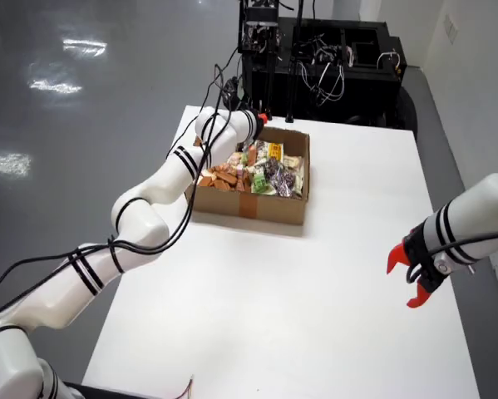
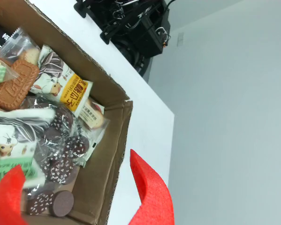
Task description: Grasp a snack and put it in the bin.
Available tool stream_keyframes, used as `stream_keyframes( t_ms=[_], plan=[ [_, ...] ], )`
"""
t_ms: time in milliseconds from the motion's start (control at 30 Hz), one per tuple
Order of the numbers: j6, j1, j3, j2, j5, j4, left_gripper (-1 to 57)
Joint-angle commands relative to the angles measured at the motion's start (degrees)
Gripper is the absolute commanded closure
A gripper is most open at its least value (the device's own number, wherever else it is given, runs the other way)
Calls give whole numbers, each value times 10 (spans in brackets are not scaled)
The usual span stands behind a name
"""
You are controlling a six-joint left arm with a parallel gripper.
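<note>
Gripper jaws apart, empty, over cardboard box on tabletop; choc-cookie pack inside looks light, crinkly, slippery, crushable — pinch w/ care across pack's middle.

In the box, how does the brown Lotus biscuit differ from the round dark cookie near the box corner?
In the view that rides on the tool, the Lotus biscuit is light brown and oblong with embossed letters, while the round dark cookie is almost black, circular and plain. The Lotus biscuit lies at the left among other packets; the round dark cookie sits at the bottom, by the cardboard box wall. Both appear wrapped in clear film, and both lie inside the box.
</note>
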State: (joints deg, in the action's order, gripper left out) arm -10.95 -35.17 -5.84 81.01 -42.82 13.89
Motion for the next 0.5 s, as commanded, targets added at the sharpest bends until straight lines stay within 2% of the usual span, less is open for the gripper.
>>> stream_keyframes(
  t_ms=[33,167,267,500],
  plan=[
    [-6,2,-6,2,-13,-3,153],
    [-18,-3,-23,12,-35,-5,166],
    [-24,-10,-40,21,-58,-4,200],
    [-39,-37,-89,36,-113,6,362]
  ],
)
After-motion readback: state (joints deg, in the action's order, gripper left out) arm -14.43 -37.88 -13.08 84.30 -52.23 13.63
